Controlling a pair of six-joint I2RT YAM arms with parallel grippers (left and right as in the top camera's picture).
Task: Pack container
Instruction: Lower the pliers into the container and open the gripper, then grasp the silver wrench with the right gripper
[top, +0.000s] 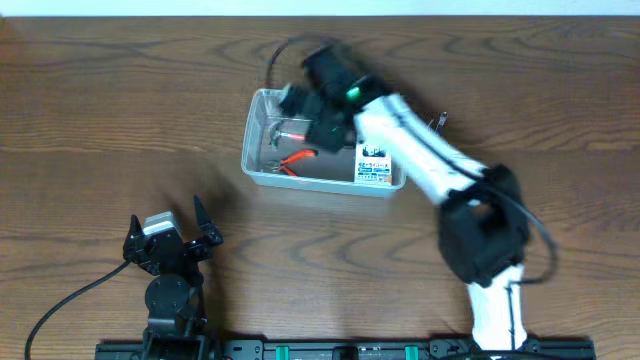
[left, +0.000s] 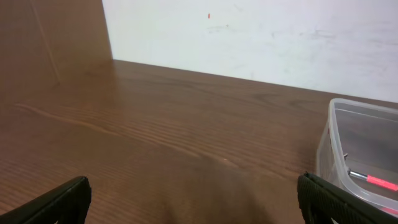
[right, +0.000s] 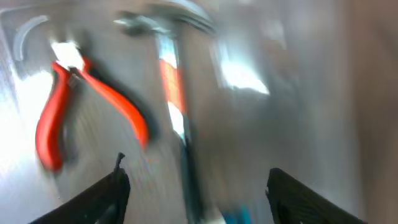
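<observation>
The clear plastic container (top: 258, 172) sits at the table's middle back; its corner shows in the left wrist view (left: 339, 134). Inside lie red-handled pliers (top: 296, 160) (right: 59, 118), a small hammer with a red-banded handle (right: 174, 106) and a blue-and-white printed box (top: 373, 165) standing at its right end. My right gripper (top: 318, 112) (right: 196, 196) is open and empty, hovering over the container above the hammer; the view is blurred. My left gripper (top: 167, 238) (left: 199, 202) is open and empty, raised over bare table to the front left.
A small dark object (top: 440, 121) lies on the wood right of the container. The right arm (top: 430, 165) stretches diagonally from the front right base. A white wall (left: 261, 37) stands behind the table.
</observation>
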